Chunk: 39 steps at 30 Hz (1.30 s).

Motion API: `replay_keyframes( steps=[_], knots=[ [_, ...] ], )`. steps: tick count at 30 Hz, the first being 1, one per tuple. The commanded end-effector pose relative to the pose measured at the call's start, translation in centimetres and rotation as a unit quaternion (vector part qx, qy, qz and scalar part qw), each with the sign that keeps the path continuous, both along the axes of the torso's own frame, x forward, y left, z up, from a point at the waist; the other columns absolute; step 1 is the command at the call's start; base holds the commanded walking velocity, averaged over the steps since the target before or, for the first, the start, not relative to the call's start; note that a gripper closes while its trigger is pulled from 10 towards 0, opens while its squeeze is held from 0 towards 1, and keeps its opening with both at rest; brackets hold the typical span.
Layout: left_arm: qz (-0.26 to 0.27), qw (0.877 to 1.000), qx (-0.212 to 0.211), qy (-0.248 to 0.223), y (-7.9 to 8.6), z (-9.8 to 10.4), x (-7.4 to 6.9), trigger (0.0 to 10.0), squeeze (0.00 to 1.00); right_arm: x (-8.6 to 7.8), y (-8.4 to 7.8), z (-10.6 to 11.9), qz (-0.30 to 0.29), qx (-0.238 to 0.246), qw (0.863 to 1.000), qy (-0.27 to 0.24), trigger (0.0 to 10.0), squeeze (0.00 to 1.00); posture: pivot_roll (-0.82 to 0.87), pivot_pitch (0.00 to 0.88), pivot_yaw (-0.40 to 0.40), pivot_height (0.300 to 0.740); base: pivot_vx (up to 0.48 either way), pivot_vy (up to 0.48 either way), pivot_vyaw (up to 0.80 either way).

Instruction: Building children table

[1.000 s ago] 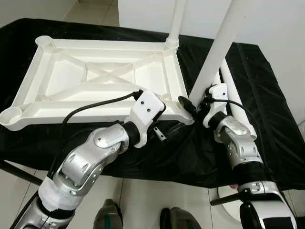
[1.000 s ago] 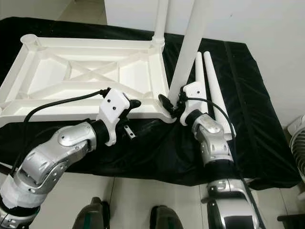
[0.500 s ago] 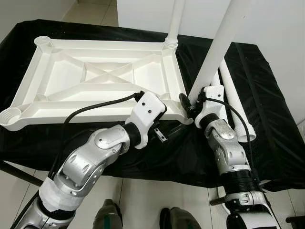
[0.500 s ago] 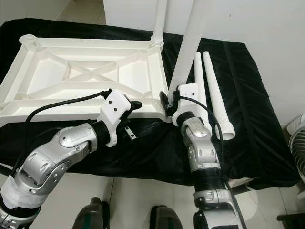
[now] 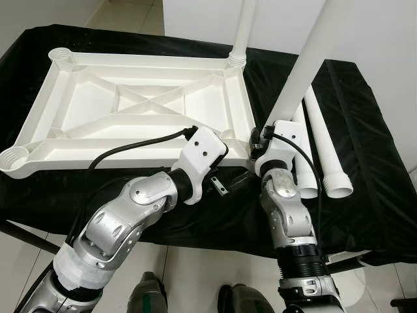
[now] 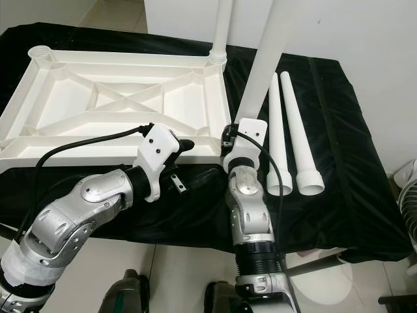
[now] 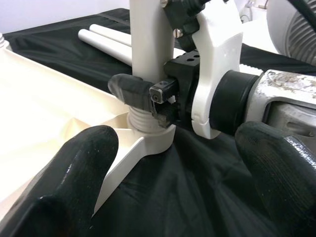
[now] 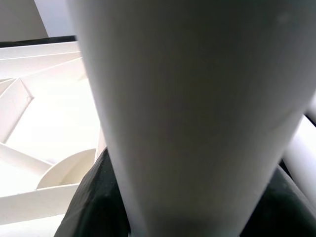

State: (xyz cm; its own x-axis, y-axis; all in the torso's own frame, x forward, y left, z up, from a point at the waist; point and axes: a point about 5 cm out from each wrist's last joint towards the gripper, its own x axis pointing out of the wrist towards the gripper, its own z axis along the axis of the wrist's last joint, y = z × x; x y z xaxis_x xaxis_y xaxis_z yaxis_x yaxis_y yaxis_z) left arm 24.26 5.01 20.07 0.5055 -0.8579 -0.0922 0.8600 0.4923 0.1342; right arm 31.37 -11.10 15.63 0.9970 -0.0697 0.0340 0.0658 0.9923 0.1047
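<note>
Black cloth (image 5: 365, 176) covers the work surface from left to right. Tabletop (image 5: 137, 114), white plastic, lies upside down on the cloth, ribbed underside up with an X brace in the middle. Round leg sockets at its corners; near-left socket (image 5: 14, 160) and far-left socket (image 5: 60, 57) stand open.

Far-right corner: first leg (image 5: 244, 29) stands upright in its socket, running out of the top of the view.

Near-right corner: second leg (image 5: 306, 62), a long white tube, leans slightly right of upright, its threaded lower end sitting in the corner socket (image 7: 148, 136).

Right gripper (image 5: 258, 140) is clamped on that second leg just above the socket; in the left wrist view one black fingertip (image 7: 129, 90) wraps round the tube at the thread. Right arm reaches up from the near edge, white wrist housing just beside the leg.

Two spare legs (image 6: 290, 134) lie side by side on the cloth, right of the tabletop, wide ends toward the near side.

Left gripper (image 5: 242, 177) hovers over the cloth at the tabletop's near edge, just beside the near-right corner. Fingers spread wide, holding nothing; both black pads (image 7: 74, 182) frame the socket in the left wrist view.
</note>
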Motion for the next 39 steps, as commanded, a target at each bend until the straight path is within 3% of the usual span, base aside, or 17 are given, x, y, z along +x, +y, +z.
replay_keyframes(
  steps=[1,3,4,5,12,20,21,23,24,25,31,37,39],
  knots=[
    [-0.034,0.999,0.000,0.007,-0.3,-0.2,-0.6,10.0,0.00,-0.4,0.4,-1.4,0.008,0.005,0.999,0.036,10.0,0.00,0.10,0.062,-0.041,0.740,0.000,0.000,0.00],
    [-0.034,0.999,0.000,0.006,-0.3,-0.2,-0.5,10.0,0.00,-0.3,0.2,-1.2,0.014,0.007,0.999,0.030,10.0,0.00,0.10,0.062,-0.039,0.740,0.000,0.000,0.00],
    [-0.034,0.999,0.000,0.006,-0.3,-0.2,-0.5,10.0,0.00,-0.2,0.1,-1.1,0.021,0.009,0.999,0.024,10.0,0.97,0.10,0.062,-0.039,0.740,0.000,0.000,0.00],
    [-0.035,0.999,0.000,0.006,-0.3,-0.2,-0.5,10.0,0.00,-0.1,-0.1,-0.8,0.026,0.006,1.000,0.014,10.0,1.00,0.10,0.064,-0.037,0.740,0.000,0.000,0.00],
    [-0.034,0.999,0.000,0.005,-0.3,-0.2,-0.5,10.0,0.00,0.2,-1.0,-0.1,0.042,-0.020,0.999,-0.013,10.0,1.00,0.10,0.068,-0.038,0.740,0.000,0.000,0.00],
    [-0.031,1.000,-0.002,0.006,-0.3,-0.1,-0.4,10.0,0.00,0.7,-1.6,0.2,0.108,-0.029,0.994,-0.022,10.0,1.00,0.10,0.076,-0.036,0.740,0.000,0.000,0.00],
    [-0.029,1.000,-0.002,0.006,-0.2,0.0,-0.3,10.0,0.00,0.9,-1.7,0.2,0.149,-0.040,0.988,-0.020,10.0,0.00,0.10,0.081,-0.030,0.740,0.000,0.000,0.00],
    [-0.027,1.000,-0.002,0.005,-0.1,0.0,-0.2,10.0,0.00,1.1,-1.8,0.0,0.215,-0.065,0.974,-0.016,10.0,0.00,0.10,0.081,-0.030,0.740,0.000,0.000,0.00],
    [-0.027,1.000,-0.002,0.005,-0.1,0.0,-0.2,10.0,0.00,1.1,-1.8,0.0,0.215,-0.065,0.974,-0.016,10.0,0.00,0.10,0.081,-0.030,0.740,0.000,0.000,0.00],
    [-0.026,1.000,-0.002,0.005,-0.1,0.1,-0.2,10.0,0.00,1.2,-2.1,-0.1,0.256,-0.083,0.963,-0.016,10.0,0.00,0.10,0.085,-0.025,0.740,0.000,0.000,0.00],
    [-0.027,1.000,-0.002,0.005,-0.1,0.1,-0.2,10.0,0.00,1.5,-2.4,-0.2,0.290,-0.106,0.951,-0.020,10.0,0.00,0.11,0.086,-0.022,0.740,0.000,0.000,0.00],
    [-0.028,1.000,0.000,0.007,0.0,0.2,-0.2,10.0,0.00,2.4,-3.2,-0.5,0.346,-0.150,0.926,-0.015,10.0,0.00,0.12,0.088,-0.017,0.740,0.000,0.000,0.00],
    [-0.028,1.000,0.001,0.007,0.0,0.2,-0.2,10.0,0.00,2.5,-3.2,-0.5,0.351,-0.151,0.924,-0.015,10.0,0.00,0.12,0.088,-0.017,0.740,0.000,0.000,0.00]
  ],
)
